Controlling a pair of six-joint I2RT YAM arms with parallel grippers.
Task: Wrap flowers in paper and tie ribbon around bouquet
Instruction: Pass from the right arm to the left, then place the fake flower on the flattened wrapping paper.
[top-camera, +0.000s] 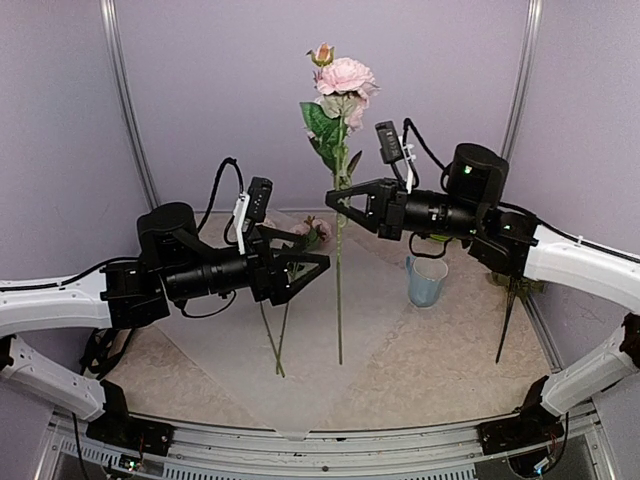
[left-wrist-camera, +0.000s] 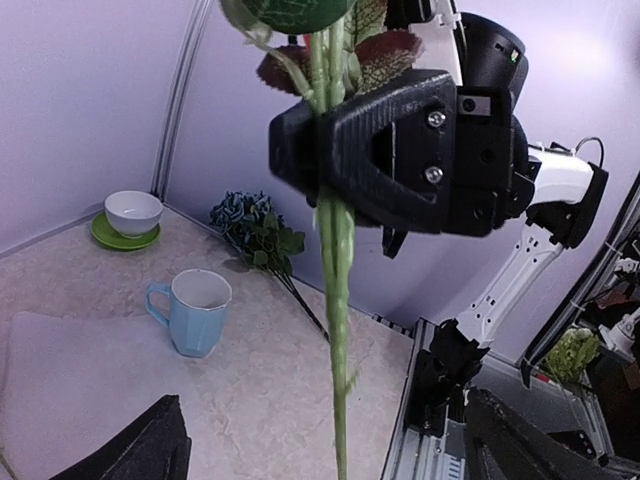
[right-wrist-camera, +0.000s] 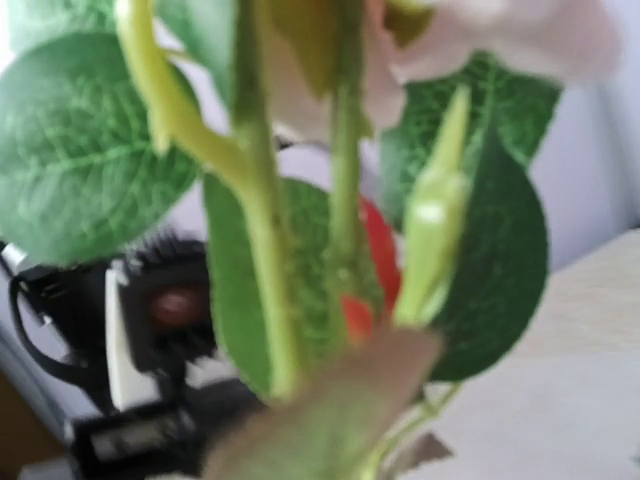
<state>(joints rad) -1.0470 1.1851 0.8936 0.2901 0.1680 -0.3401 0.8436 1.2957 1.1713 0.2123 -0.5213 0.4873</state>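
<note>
A: Leaves (right-wrist-camera: 90, 150) and rose stem (right-wrist-camera: 255, 230) crowd the right tool (top-camera: 338, 200)?
B: Yes. It's clamped on that stem, upright, paper (top-camera: 390, 340) spread on the worktop (top-camera: 180, 392) below.
A: And the left tool (top-camera: 310, 278)?
B: Jaws wide, holding nothing, just beside the stem; other flowers (top-camera: 272, 345) lie beneath it.

A tall rose stem (top-camera: 339, 290) is sticking straight up over the middle of the table (top-camera: 420, 380). The right gripper (top-camera: 338, 201) is pinching it high up, so that stem is blocking the way straight across. The left gripper (top-camera: 308, 278) is hanging just beside the stem with its fingers spread wide.

A blue mug (top-camera: 425, 282) is sitting toward the right edge, and a hydrangea (left-wrist-camera: 245, 215) is lying along that edge. A bowl (left-wrist-camera: 133, 210) on a green saucer (left-wrist-camera: 105, 237) is sitting near the far right corner. More roses (top-camera: 318, 232) are lying toward the far edge. Along the near edge, flat room is showing for a gripper.
</note>
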